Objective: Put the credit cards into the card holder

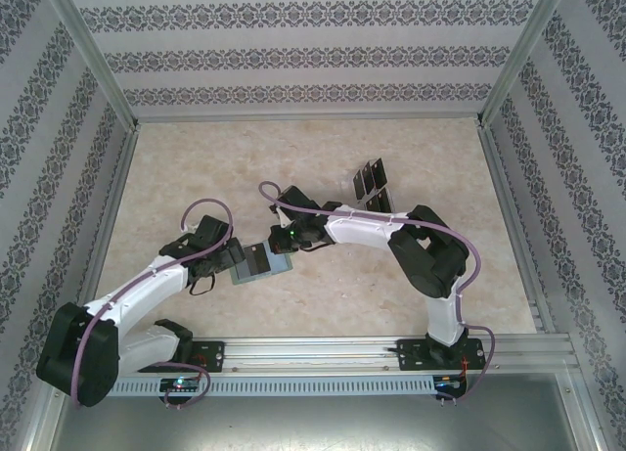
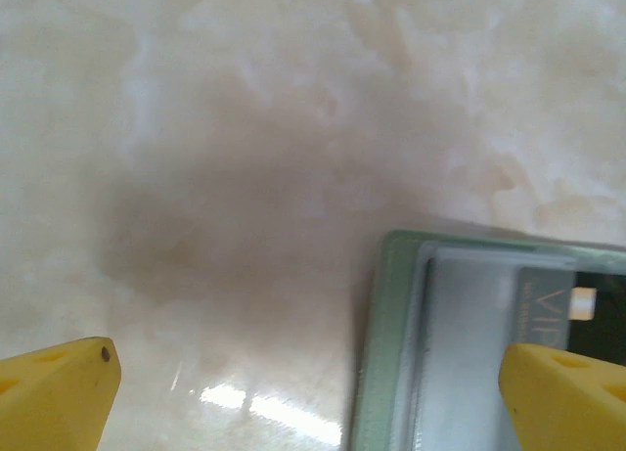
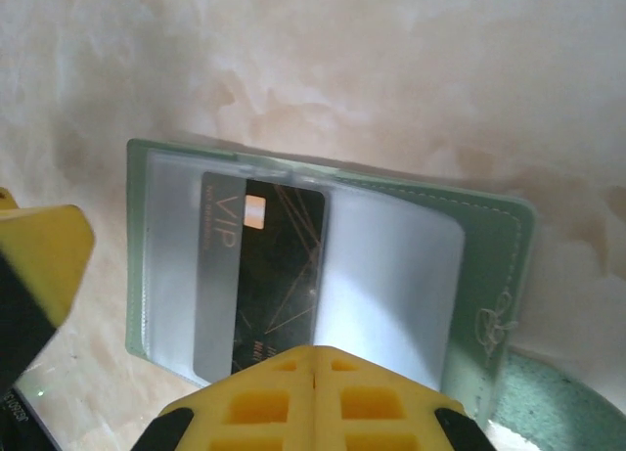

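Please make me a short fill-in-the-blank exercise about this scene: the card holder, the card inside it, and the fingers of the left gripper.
1. The soft wallet-like card holder, lying unfolded on the marble-patterned table, is ___ in colour.
2. The black credit card in its clear plastic sleeve bears the letters ___ in print.
3. The yellow fingers of the left gripper are not shut but ___.

Missing words: green; VIP; open.
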